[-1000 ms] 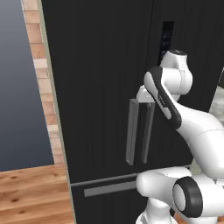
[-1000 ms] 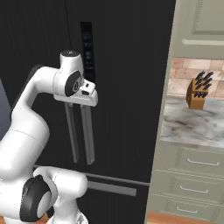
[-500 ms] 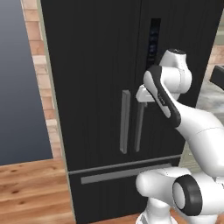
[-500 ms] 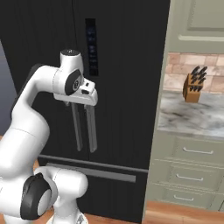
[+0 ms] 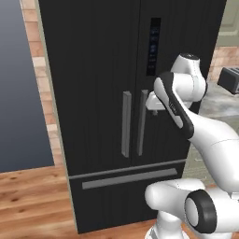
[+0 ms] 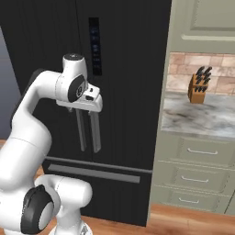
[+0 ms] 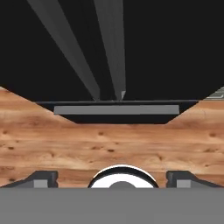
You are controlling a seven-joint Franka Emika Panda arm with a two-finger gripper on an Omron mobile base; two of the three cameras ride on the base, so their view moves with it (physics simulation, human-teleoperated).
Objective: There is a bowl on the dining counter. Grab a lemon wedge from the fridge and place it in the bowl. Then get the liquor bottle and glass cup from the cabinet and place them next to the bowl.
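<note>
Black finish: the fridge [image 5: 102, 93] stands closed, both upper doors shut, tall and dark against the brick wall [image 5: 39, 70] at its left.
Grey handles: two long vertical handles [image 5: 133, 123] hang side by side at the seam of the doors; the bottom drawer handle [image 5: 130, 178] runs across below them.
Door panel: a small dark panel [image 5: 154, 46] with faint bluish marks sits high on the right-hand door.
Arm: the white arm reaches up in front of the right-hand door, its hand [image 6: 87, 98] at the upper ends of the handles.
Fingers: the fingers [image 7: 112, 178] stand wide apart, one tip at each lower corner of the hand view, with nothing between them; the hand looks down along the handles to the drawer and the wooden floor [image 7: 109, 144].
Contact: from the right base view the hand sits just before the handle tops; I cannot tell if it touches them.
Right side: a marble table [image 6: 197, 117] with a knife block [image 6: 198, 86] and sage-green drawers [image 6: 197, 172] beneath.
Far right, left base view: a dark appliance [image 5: 229, 79] on that table.
</note>
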